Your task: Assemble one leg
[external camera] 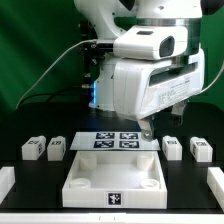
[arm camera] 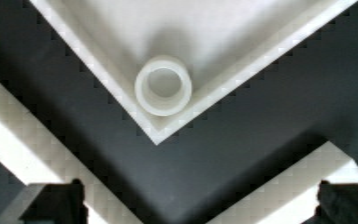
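Four small white legs with marker tags lie on the black table. Two lie on the exterior view's left [external camera: 32,148] [external camera: 57,148], and two on its right [external camera: 172,146] [external camera: 200,149]. The large white panel [external camera: 113,180] lies at the front centre. My gripper [external camera: 147,129] hangs near the panel's front right corner, open and empty. In the wrist view the panel's corner [arm camera: 194,25] with its round socket [arm camera: 165,86] lies below the gripper [arm camera: 197,208]. The dark fingertips [arm camera: 51,205] stand wide apart at the frame's corners. No leg shows in the wrist view.
The marker board [external camera: 115,140] lies flat just behind the panel. White blocks stand at the table's front left edge [external camera: 5,182] and front right edge [external camera: 215,185]. A green curtain forms the background. White edges [arm camera: 12,130] cross the wrist view beside the panel corner.
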{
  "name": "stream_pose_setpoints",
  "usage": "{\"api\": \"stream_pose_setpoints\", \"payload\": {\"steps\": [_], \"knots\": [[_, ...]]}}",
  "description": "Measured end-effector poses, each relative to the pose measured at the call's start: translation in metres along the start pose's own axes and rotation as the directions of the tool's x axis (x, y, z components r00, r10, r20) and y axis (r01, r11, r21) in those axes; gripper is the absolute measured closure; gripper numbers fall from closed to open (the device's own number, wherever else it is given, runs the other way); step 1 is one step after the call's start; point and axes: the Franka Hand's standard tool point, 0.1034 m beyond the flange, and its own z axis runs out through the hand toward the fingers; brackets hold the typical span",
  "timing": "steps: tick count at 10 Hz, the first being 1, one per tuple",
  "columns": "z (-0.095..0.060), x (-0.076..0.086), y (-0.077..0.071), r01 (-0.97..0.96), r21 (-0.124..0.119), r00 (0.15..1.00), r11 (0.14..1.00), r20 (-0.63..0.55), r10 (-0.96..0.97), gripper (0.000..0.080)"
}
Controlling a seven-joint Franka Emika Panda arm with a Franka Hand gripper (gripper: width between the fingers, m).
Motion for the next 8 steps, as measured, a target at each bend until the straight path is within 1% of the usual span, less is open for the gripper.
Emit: {"api": "stream_pose_setpoints", "payload": {"steps": [6,8], "knots": [[0.0001,0.0000,0.0000,0.000,0.000,1.000,1.000,0.000,0.000,0.0150],[0.0008,-0.0025,-0.0024,0.040,0.000,0.999,0.999,0.001,-0.040,0.0150]]}}
